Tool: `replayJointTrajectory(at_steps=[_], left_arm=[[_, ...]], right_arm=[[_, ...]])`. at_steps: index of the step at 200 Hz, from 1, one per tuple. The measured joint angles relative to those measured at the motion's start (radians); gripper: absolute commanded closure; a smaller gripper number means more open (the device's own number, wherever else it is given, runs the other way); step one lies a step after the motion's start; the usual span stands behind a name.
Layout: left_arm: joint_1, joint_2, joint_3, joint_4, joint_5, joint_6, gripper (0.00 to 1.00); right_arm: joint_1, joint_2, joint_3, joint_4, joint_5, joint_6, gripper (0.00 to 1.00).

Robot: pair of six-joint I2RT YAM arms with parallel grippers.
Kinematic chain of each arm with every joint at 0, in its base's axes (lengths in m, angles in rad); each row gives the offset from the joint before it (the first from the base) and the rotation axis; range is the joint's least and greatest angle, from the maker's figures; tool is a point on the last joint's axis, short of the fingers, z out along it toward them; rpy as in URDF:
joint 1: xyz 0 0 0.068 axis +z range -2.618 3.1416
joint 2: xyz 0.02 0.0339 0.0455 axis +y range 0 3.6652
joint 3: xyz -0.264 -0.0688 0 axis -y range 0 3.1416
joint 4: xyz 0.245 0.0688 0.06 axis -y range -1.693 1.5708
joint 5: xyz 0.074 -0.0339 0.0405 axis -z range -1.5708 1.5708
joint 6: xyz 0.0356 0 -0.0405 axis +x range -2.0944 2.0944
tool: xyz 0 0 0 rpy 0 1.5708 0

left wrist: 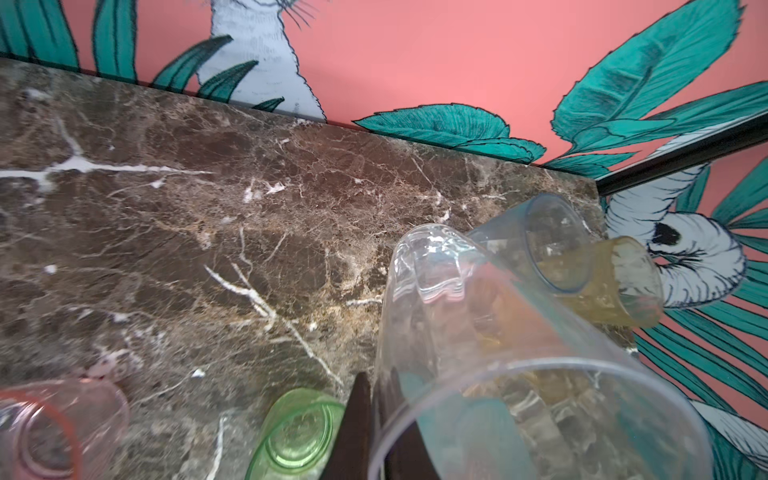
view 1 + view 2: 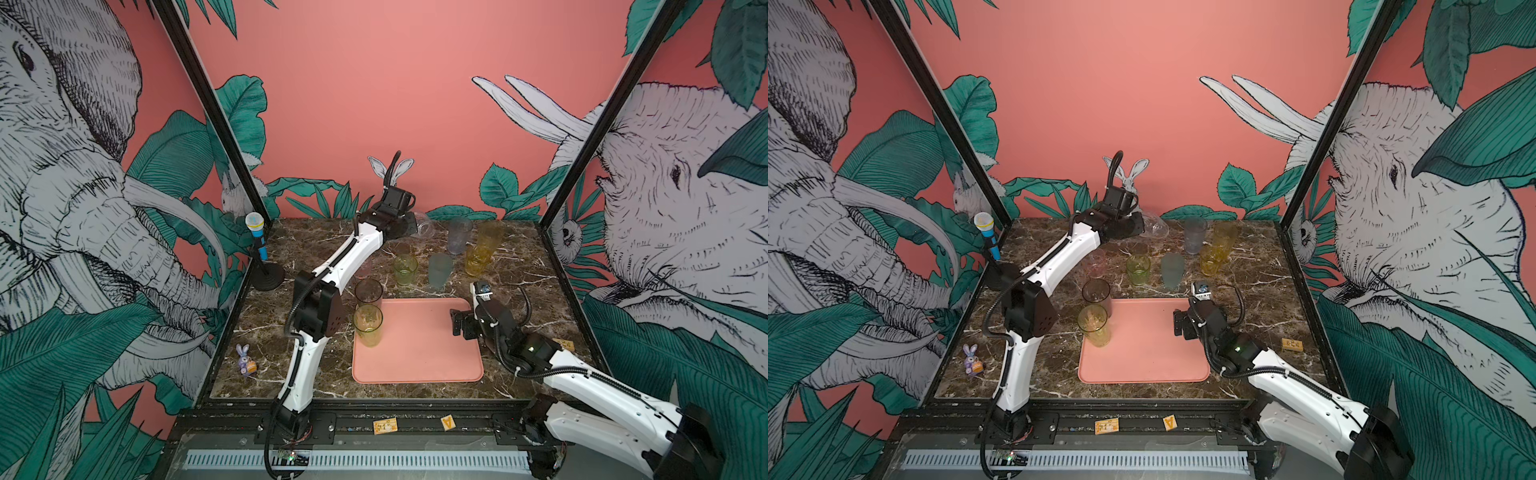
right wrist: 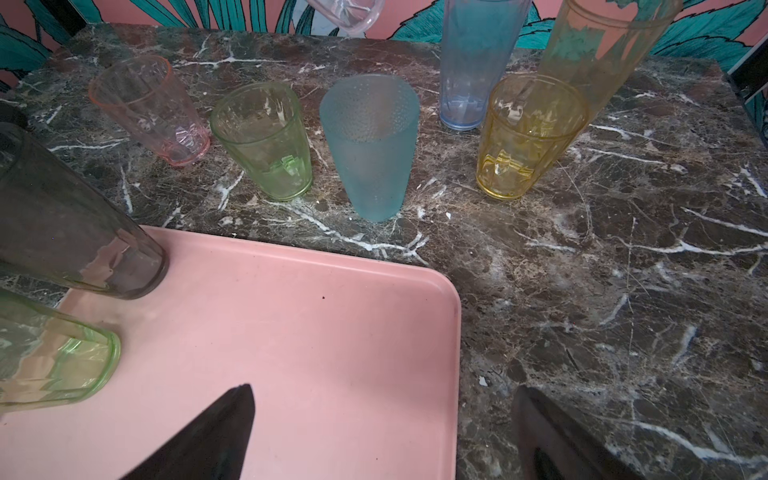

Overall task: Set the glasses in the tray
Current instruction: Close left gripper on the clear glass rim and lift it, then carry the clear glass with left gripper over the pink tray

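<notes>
The left gripper (image 2: 411, 226) was clenched on the rim wall of a clear, ribbed plastic tumbler (image 1: 478, 332), one finger (image 1: 358, 415) outside and the other showing dark through the wall. The tumbler hung tilted near the back edge of the brown marble desk (image 2: 532, 282), its base pointing away from the arm, apparently lifted off the surface.

The flat salmon-pink tray (image 2: 415, 353) lay near the front edge. A tall smoky-grey tumbler (image 2: 368, 293) and a tall green tumbler (image 2: 368, 326) stood along its left rim.

The right gripper (image 2: 457, 322) hovered released and empty over the tray's far right corner.

Between the tray and the back edge six glasses waited on the desk:
- a pink tumbler (image 3: 149, 108)
- a short green tumbler (image 3: 262, 137)
- a frosted teal tumbler (image 3: 370, 145)
- a lilac-blue tumbler (image 3: 478, 62)
- a short amber tumbler (image 3: 528, 133)
- a tall amber tumbler (image 3: 598, 50)

The step in hand looked like carrying the clear tumbler to the tray. Done well, the arm would:
- lift high enough to pass over the standing glasses
- right the tumbler before lowering it
- set it on open tray floor away from the two already there
- open only once its base sat flat, since a one-wall pinch could let it swing
</notes>
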Motion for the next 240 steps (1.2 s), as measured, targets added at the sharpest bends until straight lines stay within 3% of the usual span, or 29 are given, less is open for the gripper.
replayJointTrajectory(at_steps=[240], left_arm=[[-0.014,-0.702,-0.246,-0.594,0.036,0.16,1.0]], right_arm=[[0.0,0.027,0.0,0.007,-0.033,-0.006,0.01]])
